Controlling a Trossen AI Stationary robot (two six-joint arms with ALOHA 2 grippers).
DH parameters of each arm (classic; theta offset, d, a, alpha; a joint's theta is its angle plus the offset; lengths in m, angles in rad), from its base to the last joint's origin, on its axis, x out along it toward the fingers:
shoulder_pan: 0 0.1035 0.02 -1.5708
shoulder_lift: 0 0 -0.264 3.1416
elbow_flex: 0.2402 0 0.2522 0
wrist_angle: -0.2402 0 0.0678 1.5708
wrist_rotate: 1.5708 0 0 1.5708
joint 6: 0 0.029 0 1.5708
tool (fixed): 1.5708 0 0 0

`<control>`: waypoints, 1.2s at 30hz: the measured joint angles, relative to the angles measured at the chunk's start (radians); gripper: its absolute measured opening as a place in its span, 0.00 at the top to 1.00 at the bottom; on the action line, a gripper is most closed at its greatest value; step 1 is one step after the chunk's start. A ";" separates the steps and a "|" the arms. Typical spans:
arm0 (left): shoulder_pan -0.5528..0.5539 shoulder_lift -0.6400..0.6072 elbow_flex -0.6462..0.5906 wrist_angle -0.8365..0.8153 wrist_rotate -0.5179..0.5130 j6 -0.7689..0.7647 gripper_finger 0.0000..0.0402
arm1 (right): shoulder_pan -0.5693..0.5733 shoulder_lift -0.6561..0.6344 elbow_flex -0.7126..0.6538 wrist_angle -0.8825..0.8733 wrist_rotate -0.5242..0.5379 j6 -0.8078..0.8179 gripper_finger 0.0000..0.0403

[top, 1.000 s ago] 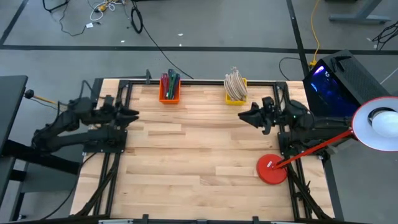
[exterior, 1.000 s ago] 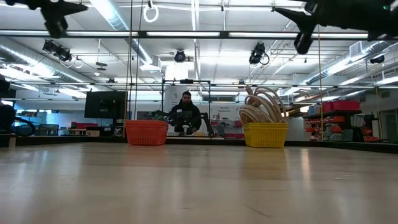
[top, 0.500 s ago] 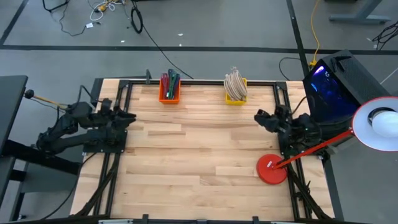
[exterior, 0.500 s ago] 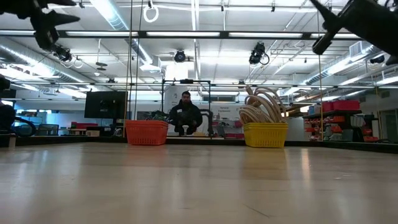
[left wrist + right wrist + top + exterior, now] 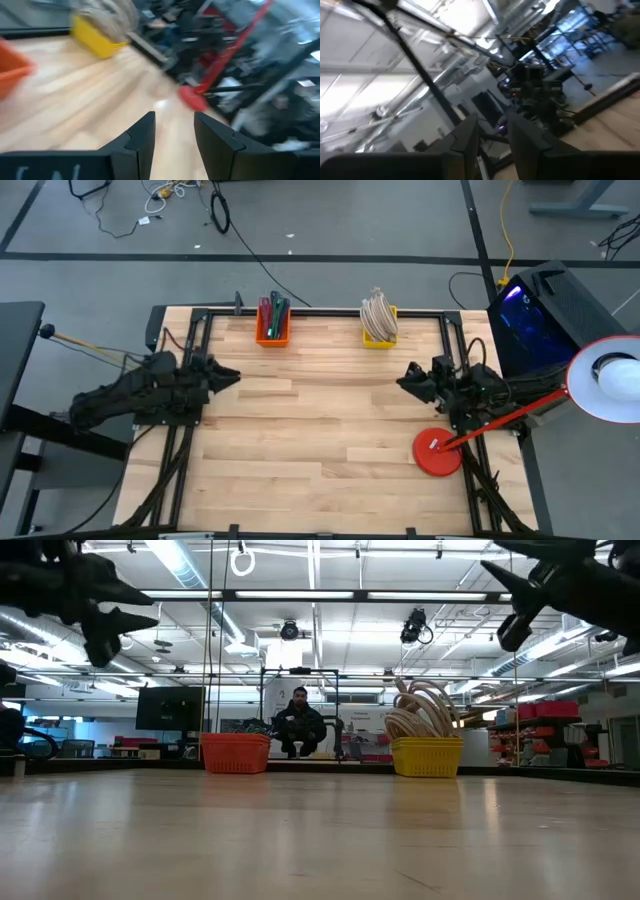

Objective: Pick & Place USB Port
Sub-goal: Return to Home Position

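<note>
No USB port can be made out in any view. An orange basket (image 5: 272,323) with red and green items and a yellow basket (image 5: 379,325) with coiled beige cables stand at the table's far edge. My left gripper (image 5: 234,376) hovers open over the table's left side, well above the wood (image 5: 138,618), with only the table showing between its fingers (image 5: 174,134). My right gripper (image 5: 402,379) hovers open over the right side, high up (image 5: 497,592) and tipped upward, so its wrist view shows the ceiling above the fingers (image 5: 493,134).
A red lamp base (image 5: 437,453) sits on the table's near right, its red arm leading to a white lamp head (image 5: 610,380). Black frame rails (image 5: 190,345) run along both sides. A person (image 5: 300,725) sits beyond the far edge. Bare wood (image 5: 320,420) lies between the arms.
Both arms have sunk. My left gripper came down and reached a little farther toward the table's middle. My right gripper drew back toward the table's right edge, dropped, and tipped its fingers upward. Neither gap has changed.
</note>
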 joint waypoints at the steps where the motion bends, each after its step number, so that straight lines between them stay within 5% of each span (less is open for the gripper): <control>1: 0.000 0.000 -0.032 0.058 0.030 -0.013 0.65 | 0.000 0.000 0.000 -0.006 0.015 0.016 0.74; 7: 0.000 -0.001 -0.080 0.206 0.200 0.044 0.65 | -0.001 0.000 0.000 -0.014 -0.064 0.054 0.74; 17: -0.001 0.001 -0.084 0.128 0.214 0.095 0.65 | 0.000 0.000 0.000 -0.391 -0.191 -0.041 0.74; 20: -0.029 0.002 -0.123 0.224 0.222 0.090 0.65 | 0.001 0.001 0.000 -0.447 -0.188 -0.051 0.74; 26: -0.139 0.003 -0.280 0.666 0.014 0.114 0.65 | 0.000 0.000 0.000 -0.252 -0.191 -0.126 0.74; 36: -0.302 0.015 -0.280 0.500 -0.085 0.198 0.65 | 0.000 0.000 0.000 -0.243 -0.217 -0.146 0.74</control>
